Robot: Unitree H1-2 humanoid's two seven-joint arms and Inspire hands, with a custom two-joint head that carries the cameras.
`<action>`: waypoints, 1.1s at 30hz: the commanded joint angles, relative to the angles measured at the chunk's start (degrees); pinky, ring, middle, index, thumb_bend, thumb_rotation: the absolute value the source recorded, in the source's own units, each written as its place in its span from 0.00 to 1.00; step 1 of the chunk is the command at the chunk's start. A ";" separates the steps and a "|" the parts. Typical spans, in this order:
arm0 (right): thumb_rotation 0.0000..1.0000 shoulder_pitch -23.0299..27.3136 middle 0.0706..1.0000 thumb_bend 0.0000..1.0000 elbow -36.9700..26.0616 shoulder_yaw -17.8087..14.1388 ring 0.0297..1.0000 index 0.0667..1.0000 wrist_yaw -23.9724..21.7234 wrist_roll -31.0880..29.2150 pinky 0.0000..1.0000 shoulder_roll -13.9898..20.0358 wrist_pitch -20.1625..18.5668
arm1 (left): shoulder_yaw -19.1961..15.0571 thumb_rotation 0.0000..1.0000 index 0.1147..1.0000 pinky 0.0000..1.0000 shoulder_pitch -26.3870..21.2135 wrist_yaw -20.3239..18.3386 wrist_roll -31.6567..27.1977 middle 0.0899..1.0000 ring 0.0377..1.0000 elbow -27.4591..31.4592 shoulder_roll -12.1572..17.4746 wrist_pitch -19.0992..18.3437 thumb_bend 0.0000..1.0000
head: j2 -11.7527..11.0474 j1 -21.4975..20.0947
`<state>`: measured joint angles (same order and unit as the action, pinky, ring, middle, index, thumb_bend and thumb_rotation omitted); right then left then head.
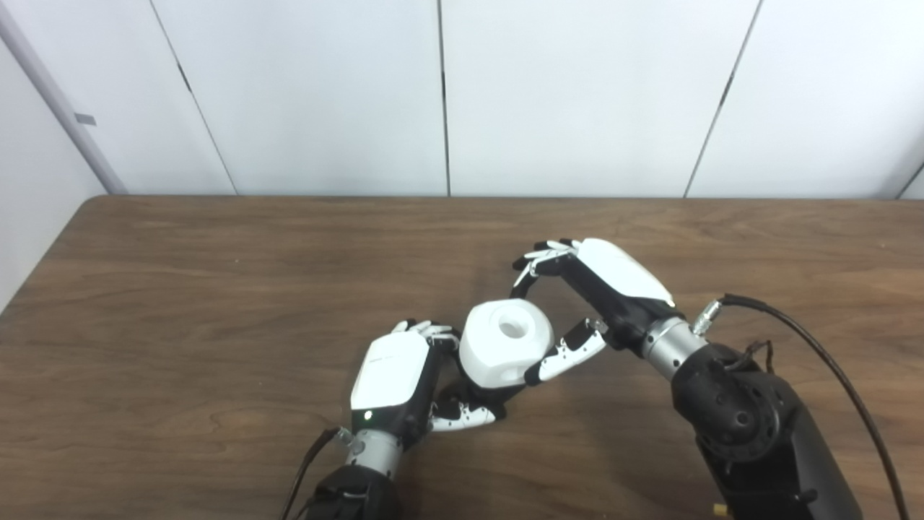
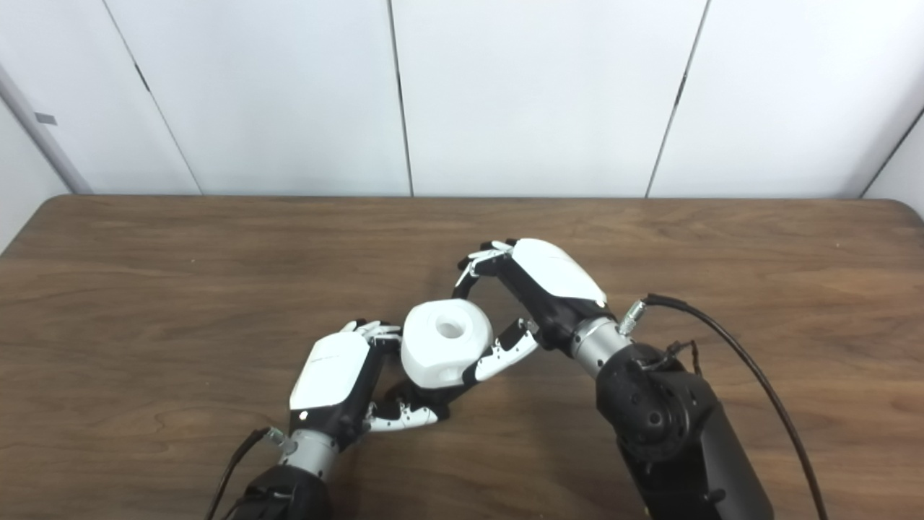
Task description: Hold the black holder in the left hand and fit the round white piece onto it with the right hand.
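Observation:
The round white piece (image 1: 505,350), with a hole in its top, sits on the black holder (image 1: 507,392), of which only a dark strip shows under it. My left hand (image 1: 393,375) is shut around the holder from the left, its fingers curled below the white piece. From the right, my right hand (image 1: 599,289) spans the white piece. Its fingers (image 1: 538,260) arch over the piece's far edge and its thumb (image 1: 567,354) lies against the near right side.
The brown wooden table (image 1: 180,303) reaches back to a white panelled wall (image 1: 577,94). A black cable (image 1: 816,347) loops off my right forearm. The table's left edge runs close to the wall at the far left.

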<state>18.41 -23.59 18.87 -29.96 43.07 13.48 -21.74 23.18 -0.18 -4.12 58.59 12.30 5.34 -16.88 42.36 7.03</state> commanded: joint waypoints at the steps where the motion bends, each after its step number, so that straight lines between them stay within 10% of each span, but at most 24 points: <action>1: 0.14 1.63 0.81 0.52 -0.50 0.05 0.93 0.44 1.31 0.02 1.00 0.08 1.90 | 1.44 0.05 0.42 0.95 0.44 -2.29 0.13 0.76 0.86 -1.80 -0.14 -0.30 0.52 | 0.00 0.09; 33: 0.14 1.89 0.80 0.53 -0.87 2.49 0.94 0.44 1.31 0.00 1.00 -0.98 0.83 | 2.12 0.05 0.42 0.95 -0.15 -1.87 0.85 0.76 0.86 -2.68 -0.17 -0.42 0.52 | 0.36 1.07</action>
<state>18.66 -23.53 20.94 -28.46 43.08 12.96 -21.73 23.75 -0.55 -4.04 59.16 12.06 5.53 -17.16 42.71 8.09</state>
